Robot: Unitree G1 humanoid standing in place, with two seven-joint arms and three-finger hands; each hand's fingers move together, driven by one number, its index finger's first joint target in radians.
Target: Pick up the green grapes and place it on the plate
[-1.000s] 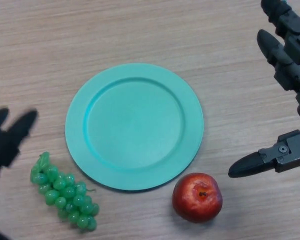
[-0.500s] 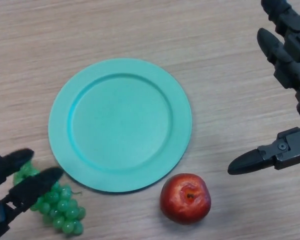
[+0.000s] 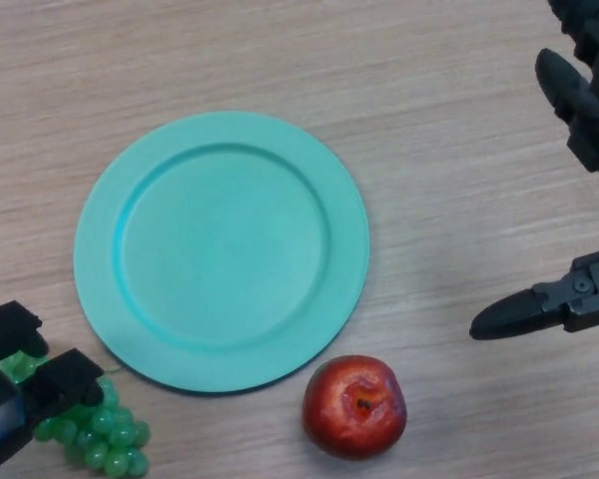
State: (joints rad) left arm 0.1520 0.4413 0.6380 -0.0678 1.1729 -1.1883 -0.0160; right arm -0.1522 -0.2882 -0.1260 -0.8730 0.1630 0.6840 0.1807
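Observation:
A bunch of green grapes (image 3: 95,434) lies on the table at the lower left, just off the rim of a teal plate (image 3: 221,245). My left hand (image 3: 20,394) is over the left part of the bunch, its fingers curled down around it and hiding that part. The plate holds nothing. My right hand (image 3: 579,180) hangs open at the right edge, fingers spread, apart from everything.
A red apple (image 3: 354,405) sits on the wooden table (image 3: 439,130) just below the plate's lower right rim, between the plate and my right hand's thumb.
My left hand has come down onto the grapes and its fingers have curled over them. The view has shifted, so the plate, apple and grapes show further left.

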